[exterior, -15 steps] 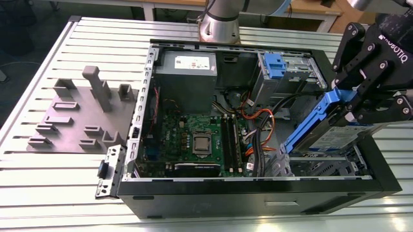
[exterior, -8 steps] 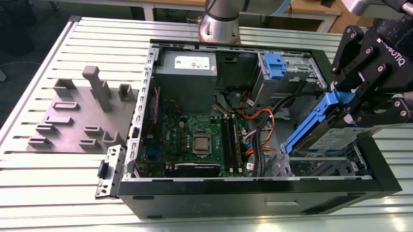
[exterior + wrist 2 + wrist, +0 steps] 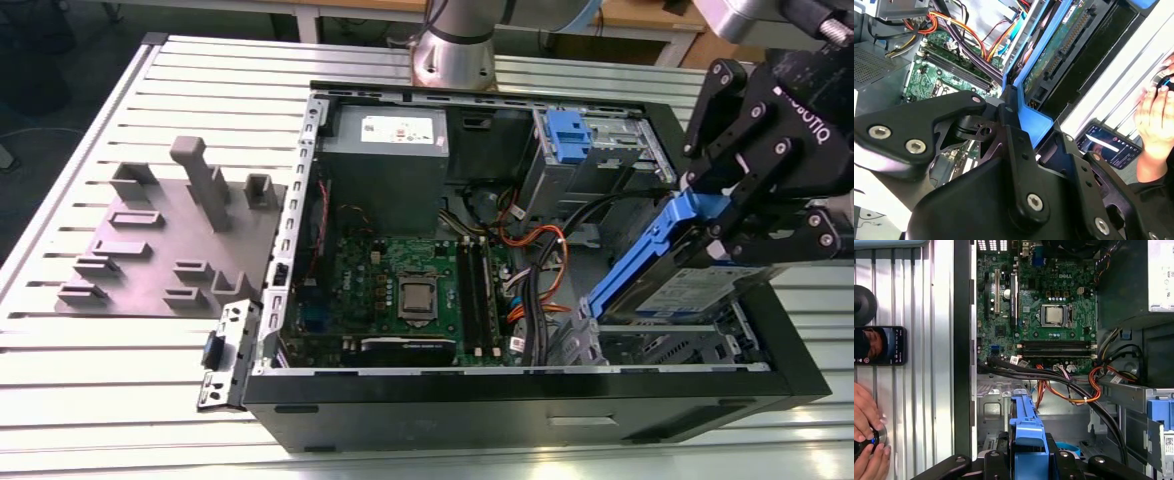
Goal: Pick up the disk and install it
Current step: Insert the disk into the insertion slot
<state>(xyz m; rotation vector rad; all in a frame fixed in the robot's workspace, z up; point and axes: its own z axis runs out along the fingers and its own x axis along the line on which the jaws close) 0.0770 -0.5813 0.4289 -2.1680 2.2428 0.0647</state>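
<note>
The claw (image 3: 721, 235) grips the disk (image 3: 667, 275) by its blue bracket, tilted above the computer case (image 3: 534, 400), at 3 o'clock of the motherboard (image 3: 400, 285).

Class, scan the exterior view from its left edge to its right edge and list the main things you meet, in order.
Grey fixture plate with upright blocks → green motherboard inside the open computer case → orange cables → the disk in its blue bracket, tilted over the case's drive cage → the gripper shut on it.

Cables (image 3: 534, 262) beside open drive cage (image 3: 661, 340)
</note>
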